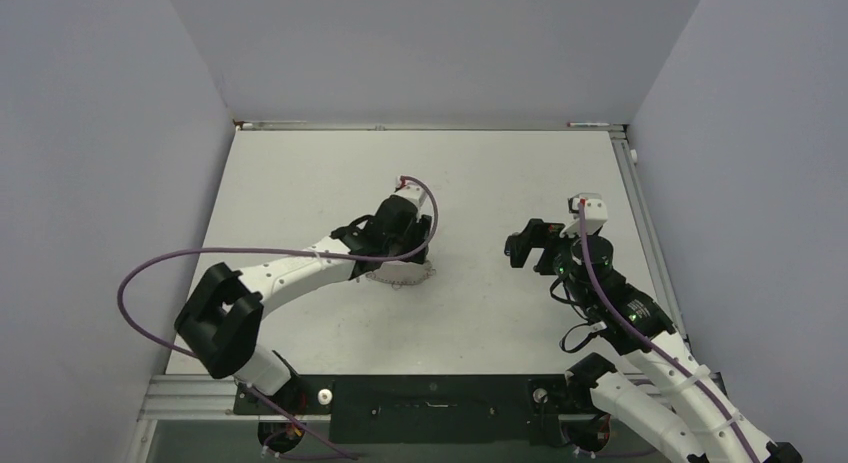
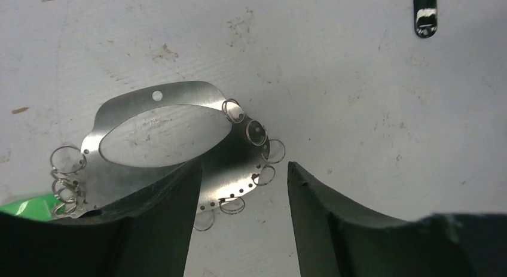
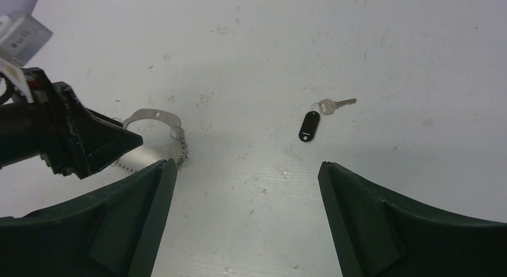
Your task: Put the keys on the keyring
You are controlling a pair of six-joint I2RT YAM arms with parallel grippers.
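Note:
The keyring (image 2: 227, 169) is a flat silver plate with an oval hole and small wire rings along its edge, lying on the table; a green tag (image 2: 27, 205) shows at its lower left. My left gripper (image 2: 244, 169) hangs over it, open: the left finger covers part of the plate, the ringed edge lies in the gap, and the right finger stands apart from it. A small silver key (image 3: 335, 103) on a black tag (image 3: 308, 126) lies on the table ahead of my open, empty right gripper (image 3: 247, 166). From above, the keyring (image 1: 405, 276) pokes out beneath the left gripper (image 1: 405, 255).
The black tag (image 2: 425, 12) also appears at the top right of the left wrist view. The left arm's gripper body (image 3: 60, 139) fills the left of the right wrist view. Grey walls enclose the white table (image 1: 300, 183) on three sides.

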